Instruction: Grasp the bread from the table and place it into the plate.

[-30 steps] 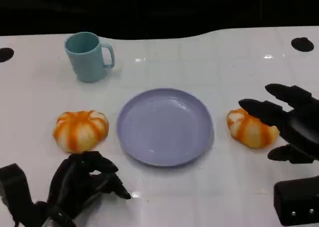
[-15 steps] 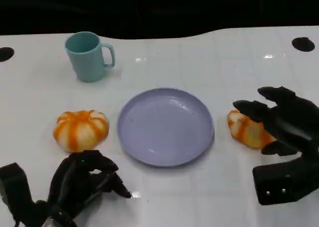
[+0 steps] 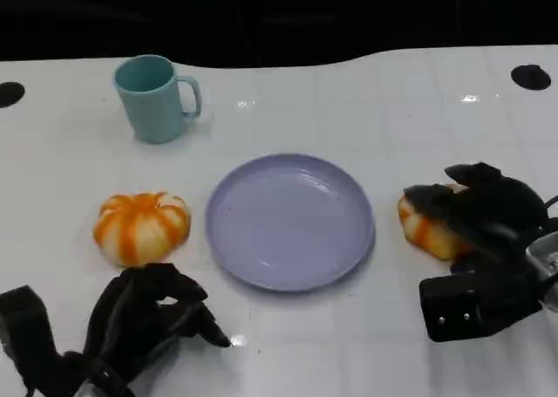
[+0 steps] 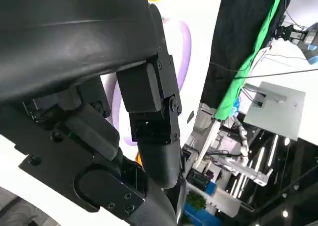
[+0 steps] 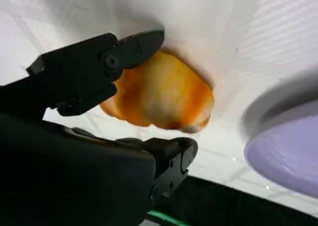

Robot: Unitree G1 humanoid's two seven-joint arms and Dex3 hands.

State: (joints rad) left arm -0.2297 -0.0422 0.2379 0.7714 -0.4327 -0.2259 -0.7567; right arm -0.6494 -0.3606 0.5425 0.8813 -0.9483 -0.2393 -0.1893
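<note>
An orange-and-white bread roll [image 3: 425,227] lies on the white table just right of the lilac plate [image 3: 289,221]. My right hand [image 3: 484,209] covers the roll from the right, its fingers spread over the top. In the right wrist view the roll [image 5: 159,94] sits between two open fingers [image 5: 99,67], with the plate's rim [image 5: 288,161] close by. A second, pumpkin-shaped roll [image 3: 141,227] lies left of the plate. My left hand [image 3: 144,318] hovers near the table's front edge below that roll, fingers curled in and holding nothing.
A teal mug [image 3: 154,98] stands at the back left, handle pointing right. Dark round holes mark the table at the far left [image 3: 9,93] and far right [image 3: 529,76]. The table's far edge meets a black background.
My right hand has moved left and down onto the right-hand roll, and its fingers have stayed open. The roll, the plate and my left hand have stayed put.
</note>
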